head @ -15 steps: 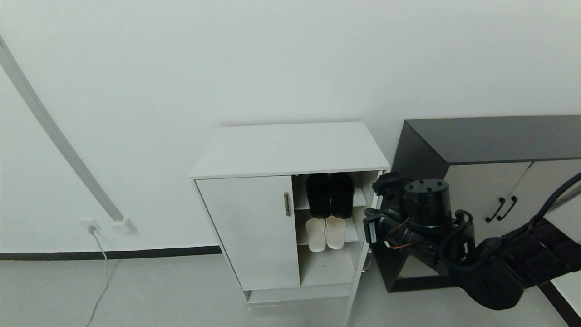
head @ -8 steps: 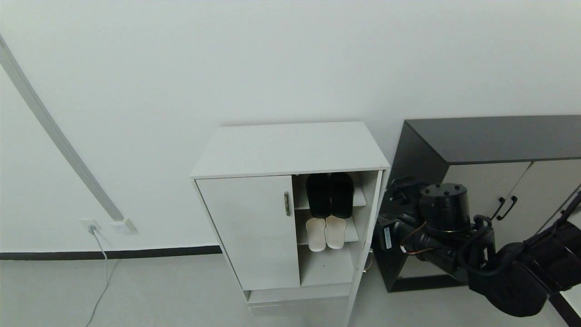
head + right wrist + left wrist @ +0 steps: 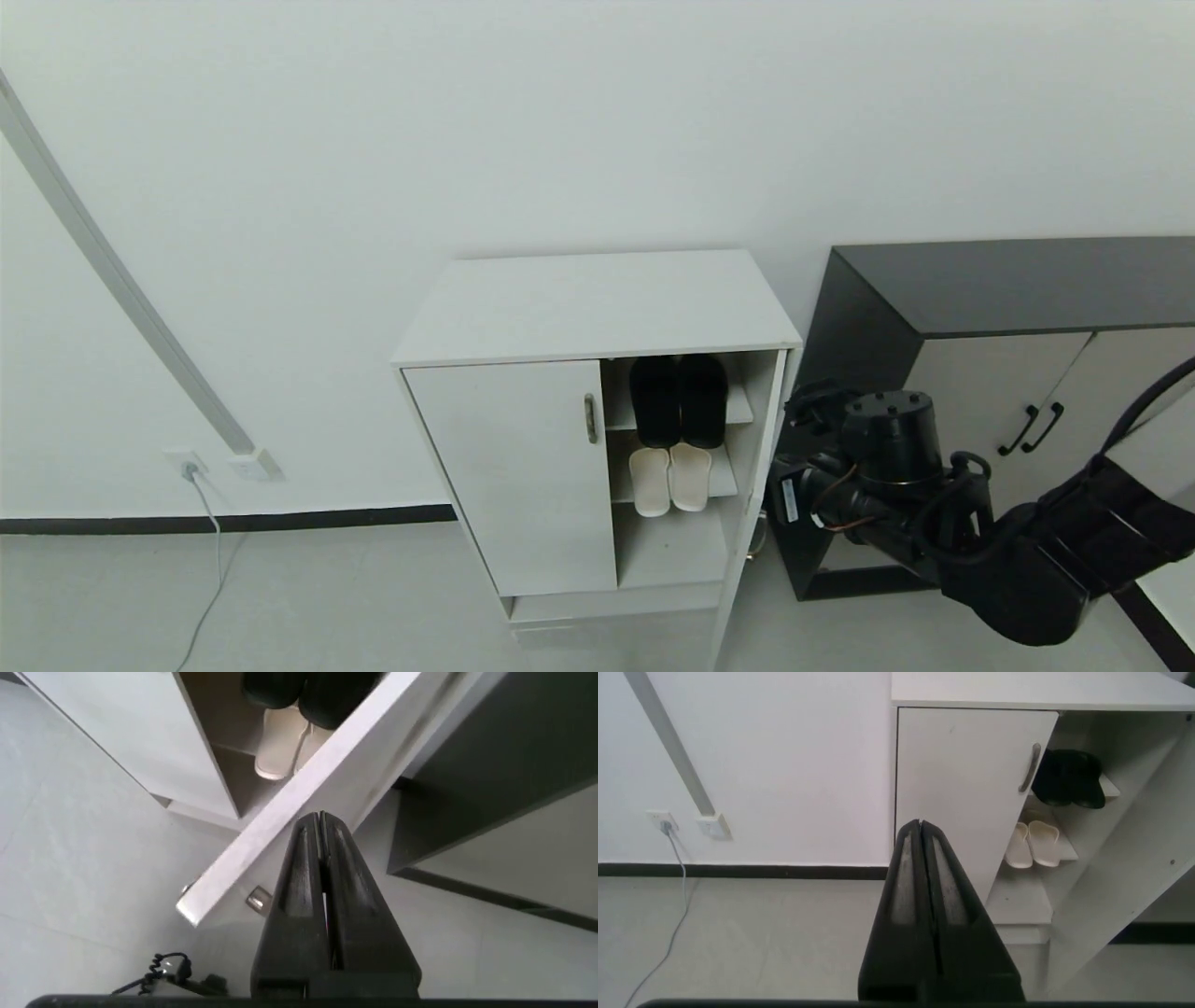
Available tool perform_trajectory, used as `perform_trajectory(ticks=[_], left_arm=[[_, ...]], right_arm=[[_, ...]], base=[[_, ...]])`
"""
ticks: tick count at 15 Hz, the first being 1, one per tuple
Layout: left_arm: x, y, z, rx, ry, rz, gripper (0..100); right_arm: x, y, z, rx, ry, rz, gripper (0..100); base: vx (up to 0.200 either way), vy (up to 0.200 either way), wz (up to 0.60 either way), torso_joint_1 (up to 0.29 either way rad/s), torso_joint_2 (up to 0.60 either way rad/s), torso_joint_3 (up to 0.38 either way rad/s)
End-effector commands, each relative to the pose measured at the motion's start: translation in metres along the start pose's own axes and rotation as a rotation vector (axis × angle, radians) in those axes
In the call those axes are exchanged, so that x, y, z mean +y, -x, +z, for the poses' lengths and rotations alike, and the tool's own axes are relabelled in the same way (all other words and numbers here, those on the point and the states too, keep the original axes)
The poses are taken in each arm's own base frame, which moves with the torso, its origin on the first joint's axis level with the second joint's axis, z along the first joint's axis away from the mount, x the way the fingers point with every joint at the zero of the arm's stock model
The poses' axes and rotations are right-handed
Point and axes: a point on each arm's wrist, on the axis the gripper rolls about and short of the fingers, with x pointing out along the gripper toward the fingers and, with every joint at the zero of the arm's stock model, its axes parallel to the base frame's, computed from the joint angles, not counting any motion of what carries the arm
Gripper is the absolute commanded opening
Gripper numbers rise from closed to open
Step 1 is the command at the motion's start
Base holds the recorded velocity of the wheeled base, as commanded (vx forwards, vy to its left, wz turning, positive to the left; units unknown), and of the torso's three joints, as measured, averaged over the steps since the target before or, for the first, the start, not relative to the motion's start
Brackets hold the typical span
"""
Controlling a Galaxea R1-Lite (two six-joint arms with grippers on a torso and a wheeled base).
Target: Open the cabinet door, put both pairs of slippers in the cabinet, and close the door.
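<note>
The white cabinet (image 3: 597, 308) stands against the wall with its left door (image 3: 513, 476) shut and its right door (image 3: 754, 504) swung open, seen edge-on. Inside, the black slippers (image 3: 679, 399) lie on the upper shelf and the white slippers (image 3: 669, 478) on the shelf below. My right gripper (image 3: 801, 403) is shut and empty, just right of the open door's outer face; its fingertips (image 3: 322, 826) sit close to the door panel (image 3: 308, 803). My left gripper (image 3: 921, 826) is shut and empty, held back from the cabinet, facing the shut left door (image 3: 966, 793).
A black sideboard (image 3: 1008, 280) stands close to the right of the cabinet, leaving a narrow gap where my right arm is. A wall socket with a cable (image 3: 187, 464) and a slanted conduit (image 3: 112, 271) are at the left. Open grey floor lies in front.
My right arm pulled away from the open door's top edge toward the right, then came back a little to the left. The slippers and the left door have not moved.
</note>
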Motion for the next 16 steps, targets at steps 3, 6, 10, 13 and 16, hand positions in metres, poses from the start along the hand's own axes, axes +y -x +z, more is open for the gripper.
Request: perform_trajectory(ticks=[3, 6, 10, 13, 16], left_arm=[[0.000, 0.000, 0.000, 0.001, 0.000, 0.001, 0], [0.000, 0.000, 0.000, 0.001, 0.000, 0.001, 0], [0.000, 0.000, 0.000, 0.001, 0.000, 0.001, 0], [0.000, 0.000, 0.000, 0.001, 0.000, 0.001, 0], [0.000, 0.000, 0.000, 0.001, 0.000, 0.001, 0]], right_arm=[[0.007, -0.024, 0.000, -0.006, -0.019, 0.001, 0], [0.014, -0.050, 0.009, -0.047, -0.067, 0.036, 0], [0.021, -0.073, 0.012, -0.075, -0.089, 0.043, 0], [0.026, -0.093, 0.016, -0.122, -0.100, 0.059, 0], [0.029, -0.116, 0.023, -0.170, -0.112, 0.056, 0]], base=[[0.000, 0.000, 0.00, 0.000, 0.00, 0.000], [0.000, 0.000, 0.00, 0.000, 0.00, 0.000], [0.000, 0.000, 0.00, 0.000, 0.00, 0.000], [0.000, 0.000, 0.00, 0.000, 0.00, 0.000], [0.000, 0.000, 0.00, 0.000, 0.00, 0.000]])
